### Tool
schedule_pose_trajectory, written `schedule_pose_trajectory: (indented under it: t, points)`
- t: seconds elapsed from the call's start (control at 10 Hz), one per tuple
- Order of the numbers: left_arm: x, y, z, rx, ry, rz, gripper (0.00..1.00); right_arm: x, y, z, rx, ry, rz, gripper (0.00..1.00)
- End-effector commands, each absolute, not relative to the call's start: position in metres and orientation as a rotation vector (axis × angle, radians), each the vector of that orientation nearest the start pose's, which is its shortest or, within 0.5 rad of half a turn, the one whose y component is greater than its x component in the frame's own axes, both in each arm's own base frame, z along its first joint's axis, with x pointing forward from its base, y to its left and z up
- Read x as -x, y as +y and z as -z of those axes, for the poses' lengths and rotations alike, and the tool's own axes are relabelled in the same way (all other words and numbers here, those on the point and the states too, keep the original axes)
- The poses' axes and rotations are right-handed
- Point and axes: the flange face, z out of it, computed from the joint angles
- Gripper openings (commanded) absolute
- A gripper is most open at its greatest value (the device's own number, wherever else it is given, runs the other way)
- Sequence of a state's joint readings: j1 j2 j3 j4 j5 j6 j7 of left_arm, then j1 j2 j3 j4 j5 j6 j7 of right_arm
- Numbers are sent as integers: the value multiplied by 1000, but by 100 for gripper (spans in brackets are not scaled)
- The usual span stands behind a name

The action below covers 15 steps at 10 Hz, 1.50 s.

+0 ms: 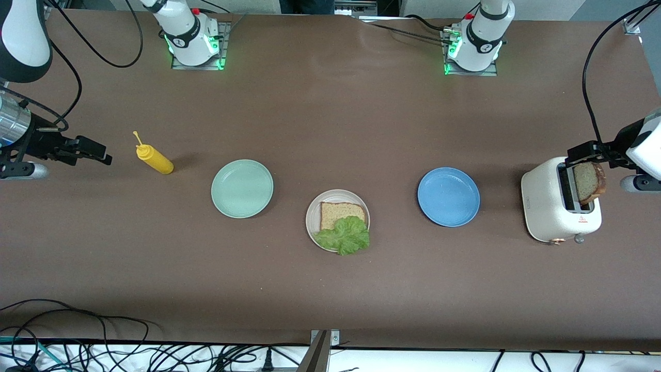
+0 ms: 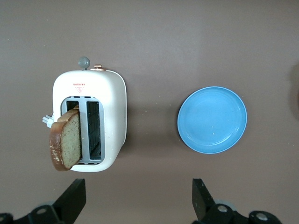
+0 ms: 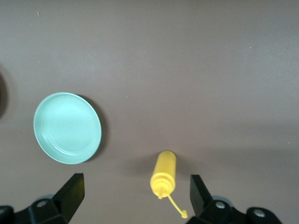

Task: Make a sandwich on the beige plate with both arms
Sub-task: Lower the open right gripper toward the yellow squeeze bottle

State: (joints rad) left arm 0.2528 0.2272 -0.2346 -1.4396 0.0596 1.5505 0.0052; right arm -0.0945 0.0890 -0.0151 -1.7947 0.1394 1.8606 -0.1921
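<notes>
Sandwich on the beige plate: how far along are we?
Done: one bread slice lies on the beige plate with the lettuce leaf on it. In hand: nothing; the left gripper hovers over the toaster with jaws open, the right gripper over the mustard bottle, also open. Left: the second bread slice sits in the toaster slot and must top the lettuce.

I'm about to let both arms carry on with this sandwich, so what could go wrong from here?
1. The second bread slice leans out of the toaster; a pull might tip the toaster.
2. The lettuce overhangs the beige plate, so bread set on it may slide.
3. The open right gripper is over the mustard bottle and could knock it.
</notes>
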Motion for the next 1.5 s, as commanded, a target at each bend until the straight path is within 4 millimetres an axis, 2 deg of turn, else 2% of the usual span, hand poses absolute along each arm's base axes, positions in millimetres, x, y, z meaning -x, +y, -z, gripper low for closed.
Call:
schedule_pose_trajectory:
  t: [0.0,0.2,0.6,0.7,0.9,1.0,1.2,1.4]
  points:
    - [-612,38,-561,3115,-28,-178,100,-564,-97,-494,2973,-286,42,100]
    - [-612,38,-561,3115,-31,-178,100,-550,-143,-478,2814,-486,133,100]
    - [-612,37,-561,3115,-28,-177,100,-523,-195,-416,2448,-883,373,100]
    - [-612,37,-560,3115,-28,-180,100,-517,-209,-396,2362,-935,421,100]
    - [-612,37,-560,3115,-28,-180,100,-506,-238,-334,2159,-1013,572,100]
    - [-612,37,-560,3115,-28,-180,100,-501,-247,-305,2072,-1023,632,100]
    - [-612,37,-560,3115,-31,-182,100,-498,-258,-275,2014,-1070,689,100]
    - [-611,37,-561,3114,-31,-180,100,-504,-253,-240,1900,-1112,775,100]
